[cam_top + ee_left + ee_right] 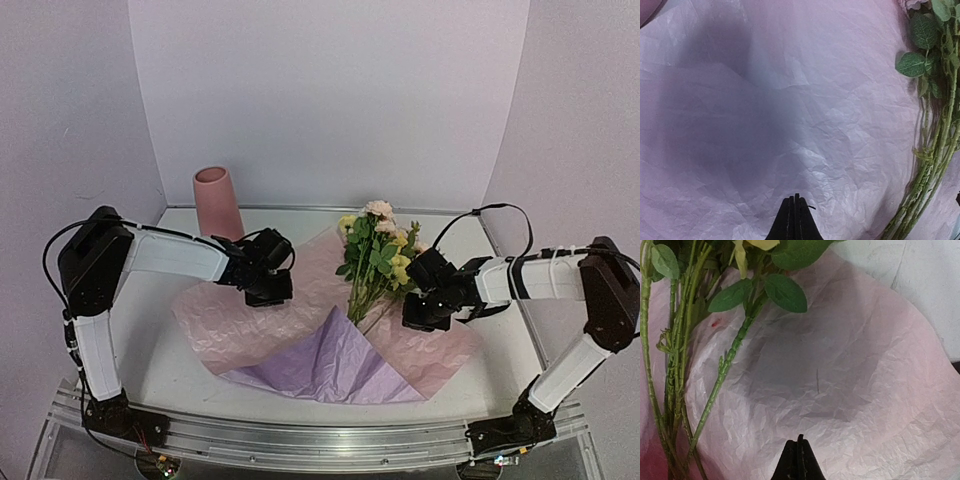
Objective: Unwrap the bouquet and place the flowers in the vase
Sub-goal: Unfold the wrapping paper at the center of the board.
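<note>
The flowers (375,250) lie on the opened pink paper sheet (250,325), blooms toward 12 o'clock, stems toward 6. The vase (217,203) stands upright at 10 o'clock from them. The left gripper (795,197) is at 9 o'clock of the stems and the right gripper (800,438) at 3 o'clock. Both are closed tight over the paper, and nothing shows between the fingers.

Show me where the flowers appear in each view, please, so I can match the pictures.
Top external: flowers in the centre.
Left wrist: flowers along the right edge.
Right wrist: flowers on the left side.
Shared landmark: the crinkled pink paper under them.
</note>
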Action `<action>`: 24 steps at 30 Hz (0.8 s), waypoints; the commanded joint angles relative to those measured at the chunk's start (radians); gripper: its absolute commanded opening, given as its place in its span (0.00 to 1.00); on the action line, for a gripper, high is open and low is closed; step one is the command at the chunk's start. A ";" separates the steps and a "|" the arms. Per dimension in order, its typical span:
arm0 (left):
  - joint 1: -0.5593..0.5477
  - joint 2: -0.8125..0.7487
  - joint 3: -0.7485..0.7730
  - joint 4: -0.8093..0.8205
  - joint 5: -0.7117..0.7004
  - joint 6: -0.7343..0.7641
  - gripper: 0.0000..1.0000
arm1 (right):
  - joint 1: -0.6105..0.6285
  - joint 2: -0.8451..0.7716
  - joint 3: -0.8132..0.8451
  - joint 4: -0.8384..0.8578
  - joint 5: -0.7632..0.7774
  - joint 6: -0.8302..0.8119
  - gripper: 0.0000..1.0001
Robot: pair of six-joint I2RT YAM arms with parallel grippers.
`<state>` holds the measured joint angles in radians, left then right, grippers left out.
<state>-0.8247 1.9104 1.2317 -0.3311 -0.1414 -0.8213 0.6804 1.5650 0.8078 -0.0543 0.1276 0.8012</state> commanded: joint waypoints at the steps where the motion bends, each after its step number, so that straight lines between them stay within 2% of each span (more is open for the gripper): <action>1: 0.018 0.054 0.058 0.006 0.011 0.032 0.00 | -0.030 0.029 -0.019 0.027 -0.019 0.009 0.00; 15: 0.027 0.198 0.129 0.020 0.005 0.062 0.00 | -0.108 0.094 -0.084 0.046 -0.040 0.022 0.00; 24: 0.032 0.237 0.169 0.020 0.009 0.070 0.00 | -0.122 -0.057 -0.254 0.047 -0.023 0.146 0.00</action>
<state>-0.8020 2.0946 1.3631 -0.2951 -0.1333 -0.7752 0.5670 1.5592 0.6466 0.1076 0.0922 0.8691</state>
